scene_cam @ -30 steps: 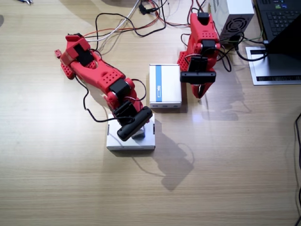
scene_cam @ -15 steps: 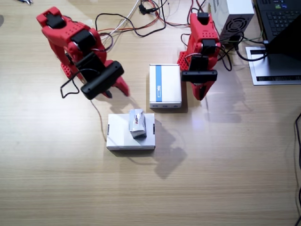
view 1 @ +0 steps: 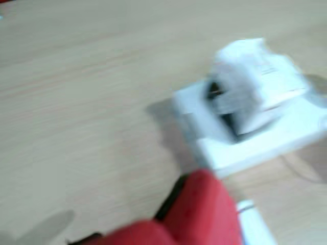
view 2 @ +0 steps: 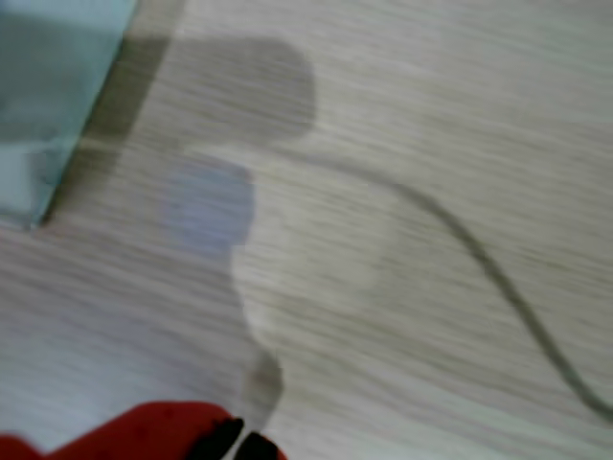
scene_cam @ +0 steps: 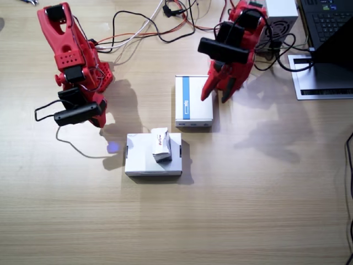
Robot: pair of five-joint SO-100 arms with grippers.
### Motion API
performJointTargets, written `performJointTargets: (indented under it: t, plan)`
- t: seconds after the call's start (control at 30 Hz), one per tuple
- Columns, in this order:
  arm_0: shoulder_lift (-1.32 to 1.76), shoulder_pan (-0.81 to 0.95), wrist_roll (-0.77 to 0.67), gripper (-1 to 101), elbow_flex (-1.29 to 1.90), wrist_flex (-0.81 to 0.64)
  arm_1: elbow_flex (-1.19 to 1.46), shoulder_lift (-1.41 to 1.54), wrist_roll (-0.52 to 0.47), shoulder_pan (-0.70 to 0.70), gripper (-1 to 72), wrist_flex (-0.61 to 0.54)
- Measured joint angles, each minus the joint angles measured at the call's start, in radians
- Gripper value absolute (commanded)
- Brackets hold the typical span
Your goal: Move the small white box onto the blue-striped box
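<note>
The small white box lies on the plain white flat box, red mark up; a wrist view shows it blurred with one red finger low in the picture. Apart from it, further back, lies the blue-striped box with nothing on top. My left gripper hangs open just over that box's right edge. My right gripper is shut and empty beside its base, left of the flat box. In the other wrist view its fingertips meet above bare table.
Loose cables run across the back of the table, and one thin cable trails by the right arm. A grey power unit, a laptop and a silver panel stand at the back right.
My right arm let go of the small white box on the plain box and drew back to its base. My left arm lifted and swung its gripper, now open, towards the blue-striped box.
</note>
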Motion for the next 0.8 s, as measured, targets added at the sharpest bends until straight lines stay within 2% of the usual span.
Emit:
performJointTargets:
  t: [0.27, 0.4, 0.63, 0.8]
  plan:
    - [-0.761, 0.104, 0.002, 40, -0.730, 0.256, 0.161, 0.282, -0.023, -0.011, 0.2, 0.021]
    - [-1.003, 0.141, 0.005, 41, -1.000, 0.276, 0.196, 0.407, -0.040, -0.009, 0.2, 0.071]
    - [-1.339, 0.207, 0.040, 42, -1.206, 0.278, 0.255, 0.572, -0.048, -0.011, 0.2, 0.155]
    - [-1.460, 0.193, 0.040, 42, -1.325, 0.278, 0.259, 0.601, -0.048, -0.009, 0.2, 0.163]
